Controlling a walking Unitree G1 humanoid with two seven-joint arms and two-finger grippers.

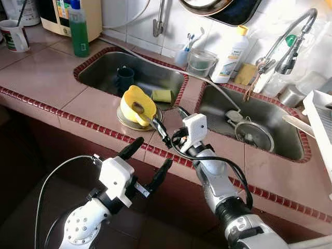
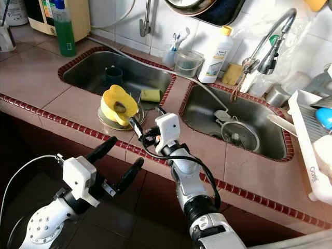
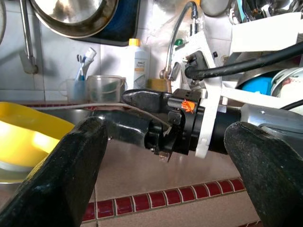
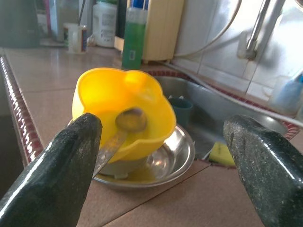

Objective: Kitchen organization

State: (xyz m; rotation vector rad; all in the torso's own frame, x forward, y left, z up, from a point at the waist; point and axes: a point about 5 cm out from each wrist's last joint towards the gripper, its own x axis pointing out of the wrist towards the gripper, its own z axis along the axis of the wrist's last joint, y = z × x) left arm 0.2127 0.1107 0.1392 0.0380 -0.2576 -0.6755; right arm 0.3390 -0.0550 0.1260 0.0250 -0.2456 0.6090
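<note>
Our right gripper [image 1: 167,126] reaches over the tiled bench [image 1: 52,78], jaws spread wide and holding nothing, just short of the yellow bowl [image 1: 137,104]. That bowl sits tilted on a steel plate [image 4: 175,158] at the near edge of the left sink [image 1: 104,72], with a spoon [image 4: 129,120] leaning in it. Our left gripper [image 1: 148,163] is held just in front of the bench, jaws also wide open, empty

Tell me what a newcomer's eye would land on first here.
The yellow bowl, tilted on a metal plate at the counter's edge by the left sink, with a spoon leaning into it. The right gripper reaches toward it, fingers open. The left gripper is held open in front of the counter's edge.
</note>
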